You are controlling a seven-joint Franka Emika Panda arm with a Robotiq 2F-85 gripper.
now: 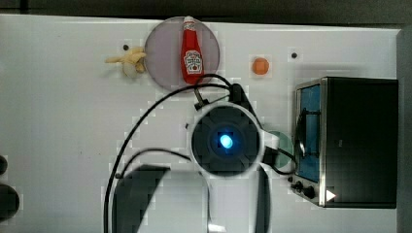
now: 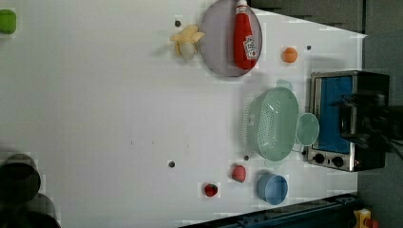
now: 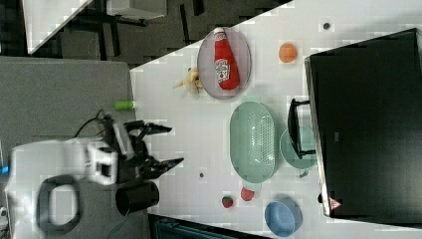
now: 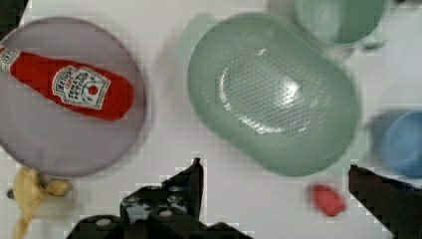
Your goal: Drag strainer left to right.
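The jaws (image 4: pixel 273 174) stand wide apart with nothing between them, raised above the white counter (image 2: pixel 119 118) and apart from the strainer (image 4: pixel 272 92). In the left view the strainer (image 2: pixel 272 123) sits right of centre, its rim touching a green mug (image 2: pixel 307 128) that stands just beside the toaster oven (image 2: pixel 349 118). Beyond it, a ketchup bottle (image 2: pixel 244 38) lies on a grey-purple plate (image 2: pixel 218 42), a banana (image 2: pixel 186 40) just left of the plate. A blue cup (image 2: pixel 273 188) stands near the strainer's other end.
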